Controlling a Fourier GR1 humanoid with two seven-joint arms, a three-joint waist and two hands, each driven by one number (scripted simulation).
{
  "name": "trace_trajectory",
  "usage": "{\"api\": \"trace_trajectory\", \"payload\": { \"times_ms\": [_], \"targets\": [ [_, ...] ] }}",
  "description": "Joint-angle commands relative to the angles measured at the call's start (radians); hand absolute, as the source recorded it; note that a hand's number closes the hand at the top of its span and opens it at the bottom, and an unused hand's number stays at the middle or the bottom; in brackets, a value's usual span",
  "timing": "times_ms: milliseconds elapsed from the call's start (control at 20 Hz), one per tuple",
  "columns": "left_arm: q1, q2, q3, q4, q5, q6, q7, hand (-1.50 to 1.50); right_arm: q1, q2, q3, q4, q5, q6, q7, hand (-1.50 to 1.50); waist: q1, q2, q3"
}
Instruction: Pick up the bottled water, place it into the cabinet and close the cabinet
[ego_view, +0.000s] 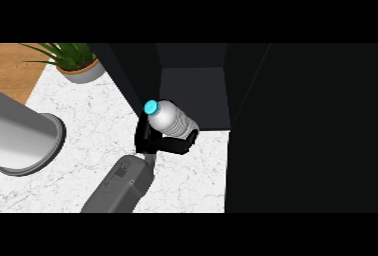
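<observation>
One forearm (122, 187) shows as a boxy grey casing with rounded edges and a small dark marking near its wrist end. Its hand (159, 142) is glossy black, with thick rounded fingers.

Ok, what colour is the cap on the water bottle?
Light blue, turquoise; the cap tops the clear bottle, seen best in the head view.

Single head view looks steeply down, close over the counter (74, 125).

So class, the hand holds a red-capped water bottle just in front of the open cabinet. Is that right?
Not quite: in the head view the water bottle has a blue cap, not red. The rest holds: the left hand holds it just in front of the open cabinet.
</observation>
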Motion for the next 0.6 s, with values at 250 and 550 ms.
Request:
{"api": "trace_trajectory", "payload": {
  "times_ms": [250,550],
  "targets": [
    [-0.298,0.000,-0.062,0.151,0.008,0.213,0.124,1.50,-0.014,-0.010,-0.094,-0.065,-0.142,0.017,0.045,-1.50,-0.013,0.009,0.000],
    [-0.422,0.000,-0.069,0.274,0.102,0.285,0.162,1.50,-0.078,0.007,-0.073,-0.053,-0.119,0.011,0.097,-1.50,-0.011,0.010,-0.001]
  ]
}}
